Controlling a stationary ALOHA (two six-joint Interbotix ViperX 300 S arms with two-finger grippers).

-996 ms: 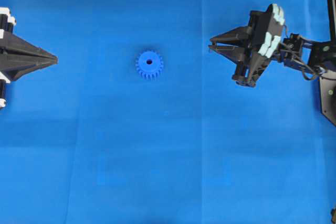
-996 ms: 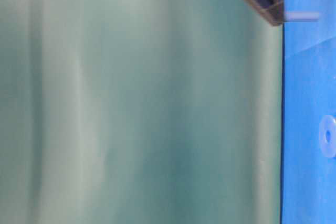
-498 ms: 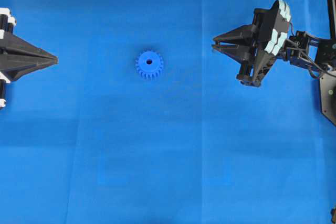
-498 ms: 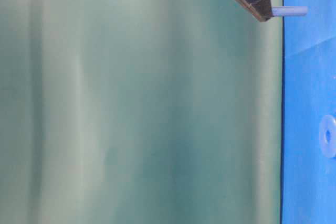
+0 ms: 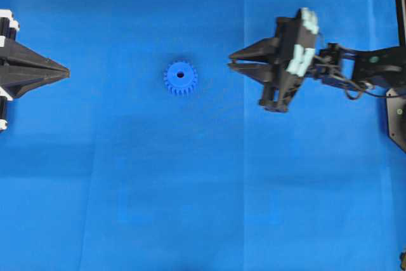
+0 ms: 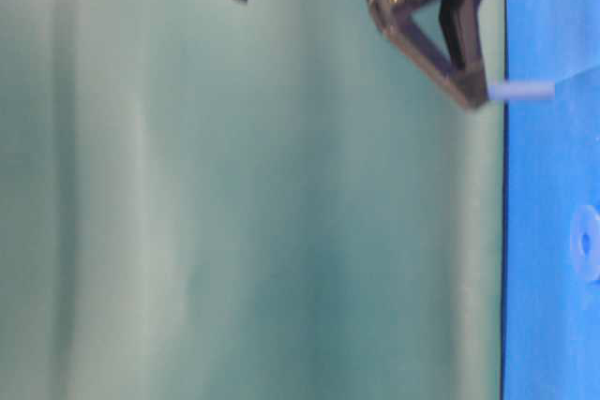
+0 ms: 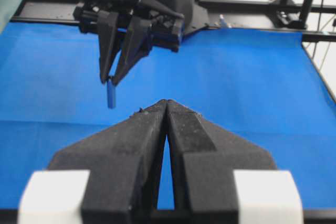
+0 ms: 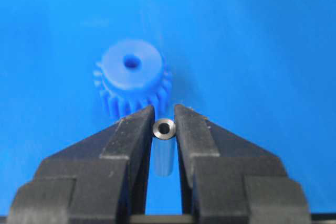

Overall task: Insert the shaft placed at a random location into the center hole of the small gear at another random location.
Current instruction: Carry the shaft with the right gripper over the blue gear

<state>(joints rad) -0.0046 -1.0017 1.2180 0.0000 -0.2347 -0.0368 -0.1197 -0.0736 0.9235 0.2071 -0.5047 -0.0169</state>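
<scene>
The small gear lies flat on the blue mat, its center hole facing up and unobstructed. My right gripper hovers to the gear's right, shut on the shaft, which hangs upright with its shiny ringed end on top. In the right wrist view the small gear sits just beyond the right gripper. The left wrist view shows the shaft sticking down below the right gripper, above the mat. My left gripper rests at the far left, shut with nothing in it.
A blue mat covers the whole table. A black frame stands at the right edge. The right arm's base and rails line the far side in the left wrist view. A teal backdrop fills the table-level view.
My right gripper has moved left towards the gear with the shaft still in it. The gear and the left gripper have not moved.
</scene>
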